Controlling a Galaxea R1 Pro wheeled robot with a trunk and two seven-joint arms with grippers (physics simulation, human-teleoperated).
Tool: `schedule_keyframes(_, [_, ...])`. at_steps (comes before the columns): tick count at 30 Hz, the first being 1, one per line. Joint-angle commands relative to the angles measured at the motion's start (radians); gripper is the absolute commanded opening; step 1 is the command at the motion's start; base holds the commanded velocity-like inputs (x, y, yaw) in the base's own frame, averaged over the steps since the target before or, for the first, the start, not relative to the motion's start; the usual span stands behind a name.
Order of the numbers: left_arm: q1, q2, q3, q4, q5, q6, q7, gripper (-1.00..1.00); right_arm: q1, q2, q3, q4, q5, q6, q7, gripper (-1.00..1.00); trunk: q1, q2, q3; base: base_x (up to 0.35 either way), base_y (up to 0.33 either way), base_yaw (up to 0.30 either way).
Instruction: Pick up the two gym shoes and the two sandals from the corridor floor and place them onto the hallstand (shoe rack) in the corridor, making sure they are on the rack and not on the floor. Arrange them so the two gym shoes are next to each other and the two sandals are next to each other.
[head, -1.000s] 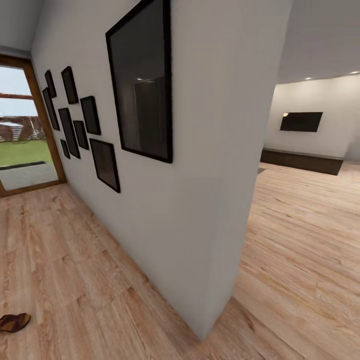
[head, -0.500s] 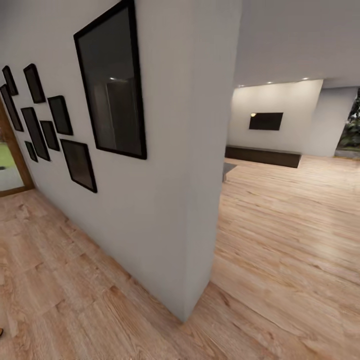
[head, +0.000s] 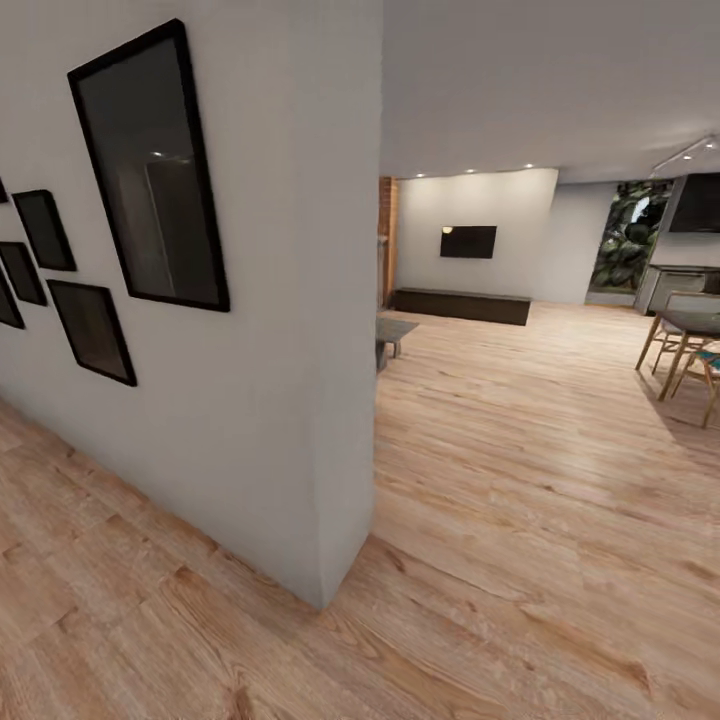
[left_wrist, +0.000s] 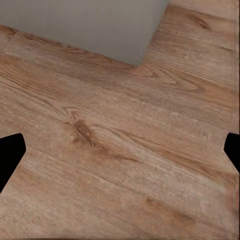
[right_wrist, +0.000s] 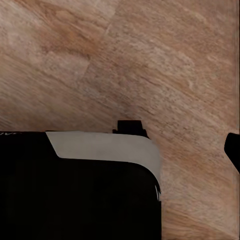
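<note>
Neither shoes nor rack are in view, so the robot seems to be in transit, facing the end of a white wall (head: 300, 400) hung with dark frames (head: 150, 165), an open room beyond. Both arms hang low, pointing down at the corridor floor (head: 520, 480). The left gripper (left_wrist: 120, 150) is spread wide and empty — dark fingertips (left_wrist: 10, 155) at opposite edges, bare planks between, the wall's foot just ahead. The right gripper (right_wrist: 150, 145) hangs beside the robot's dark base (right_wrist: 75, 190); I cannot tell its opening.
</note>
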Motion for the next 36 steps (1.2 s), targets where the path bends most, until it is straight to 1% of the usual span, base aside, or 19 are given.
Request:
schedule_keyframes(1, [0.000,0.000,0.003,0.000,-0.010,-0.003,0.000,1.00,-0.001,0.000,-0.001,0.000,0.000,0.000,0.000,1.00,-0.001,-0.001,-0.001,-0.300,-0.153,-0.293])
schedule_keyframes(8, [0.000,0.000,0.003,0.000,-0.010,-0.003,0.000,1.00,-0.001,0.000,-0.001,0.000,0.000,0.000,0.000,1.00,-0.001,-0.001,-0.001,-0.170,-0.075,-0.293])
schedule_keyframes(36, [0.000,0.000,0.003,0.000,-0.010,-0.003,0.000,1.00,-0.001,-0.001,-0.001,0.000,0.000,0.000,0.000,1.00,-0.001,-0.001,-0.001,-0.015,-0.002,-0.293])
